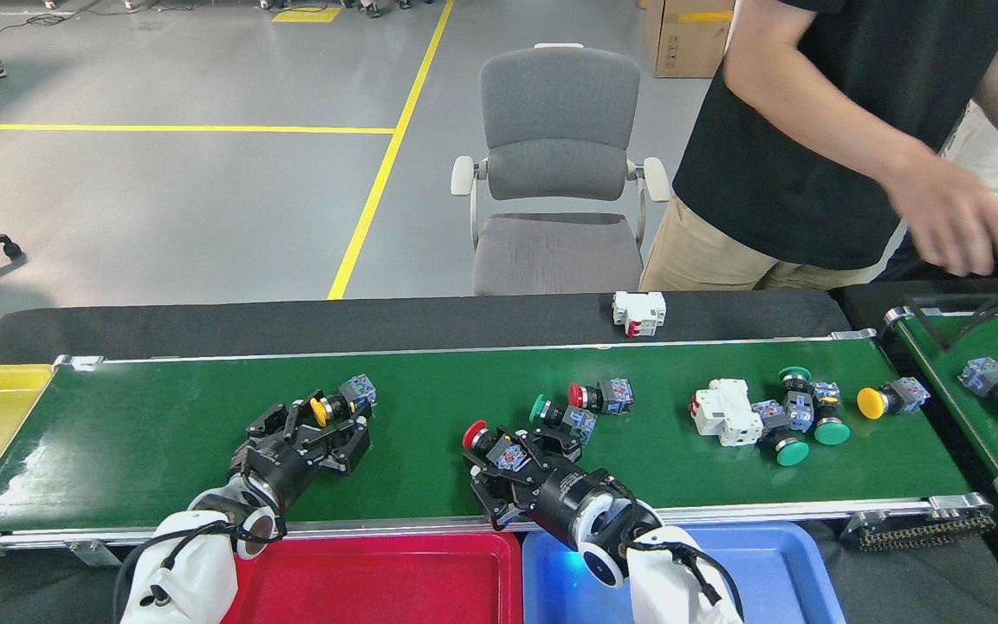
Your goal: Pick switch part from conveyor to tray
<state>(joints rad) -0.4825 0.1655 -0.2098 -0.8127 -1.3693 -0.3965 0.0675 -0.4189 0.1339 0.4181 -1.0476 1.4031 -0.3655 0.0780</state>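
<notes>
Both grippers sit low over the conveyor point(161, 433). Left gripper point(319, 426) has its fingers closed on the yellow switch point(339, 406); right gripper point(512, 464) is open around the red switch point(490, 444). Red tray point(369, 581) and blue tray point(776, 572) lie just in front.

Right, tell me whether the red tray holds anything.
Empty as far as the view shows: the red tray shows only bare red floor, though its lower part is cut off.
</notes>
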